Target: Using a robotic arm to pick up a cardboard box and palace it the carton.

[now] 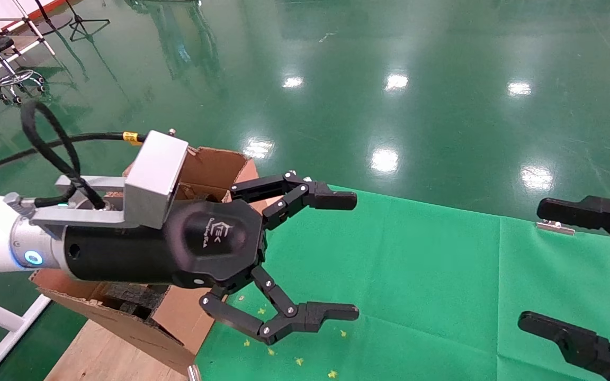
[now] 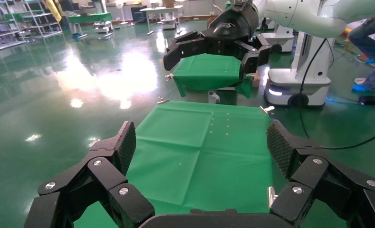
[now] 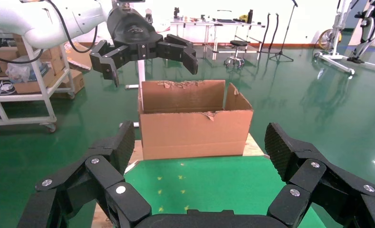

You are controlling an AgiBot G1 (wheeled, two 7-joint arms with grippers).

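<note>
At frame left the left end effector, fingers apart and empty, hung above the carton, whose whole front only the right wrist view showed; the right end effector gaped over the green counter.

A small, unreadable logo marks the left claw.

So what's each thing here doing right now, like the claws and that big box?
left gripper: jaws wide open, holding nothing, raised beside the carton.
right gripper: jaws open, empty, above the cloth's far side.
carton: upright, top open, flaps ragged and torn, dark foam inside.
green cloth: spread flat, creased, a few small yellow specks on it.
cardboard box: none on the cloth.
</note>
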